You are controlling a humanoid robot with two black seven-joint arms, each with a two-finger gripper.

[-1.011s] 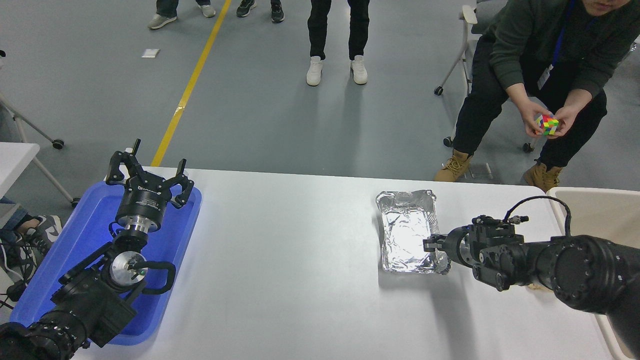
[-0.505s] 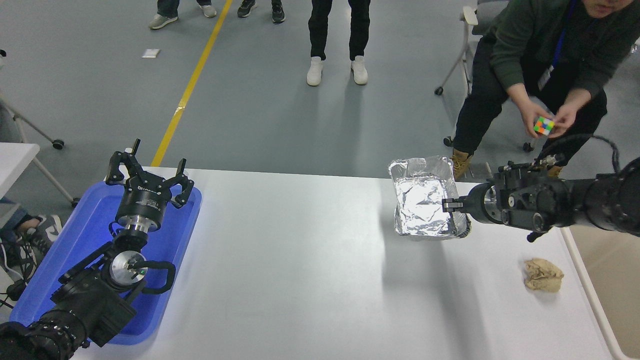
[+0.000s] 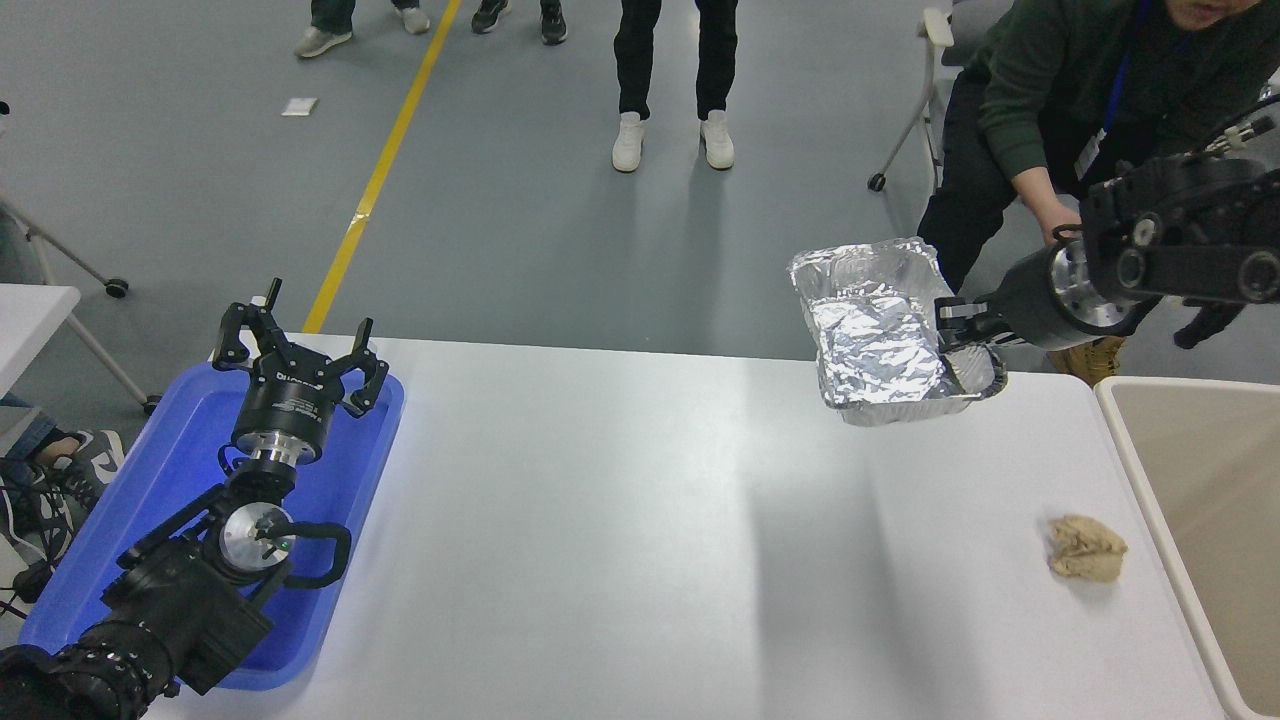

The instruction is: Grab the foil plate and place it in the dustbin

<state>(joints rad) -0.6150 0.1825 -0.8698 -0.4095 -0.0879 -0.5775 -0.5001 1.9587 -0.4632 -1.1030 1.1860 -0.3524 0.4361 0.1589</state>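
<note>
Lifted higher since a moment ago, the shiny crinkled aluminium-foil rectangular plate (image 3: 880, 335) now hangs clear above the white table's (image 3: 620, 540) far right edge.

Clamped on the plate's right rim, the right black gripper (image 3: 962, 325) holds it tilted, open side facing the camera, up in the air to the left of the large beige plastic dustbin (image 3: 1190, 470), whose rim shows at the table's right end. A small crumpled tan paper ball (image 3: 1086, 548) lies on the table near the bin. The left black gripper (image 3: 298, 352) is parked over the shallow bright-blue plastic tray (image 3: 150, 480), fingers spread; small print on its body is too small to read. A seated person in a dark green top (image 3: 1060, 70) leans forward behind the right arm.
</note>
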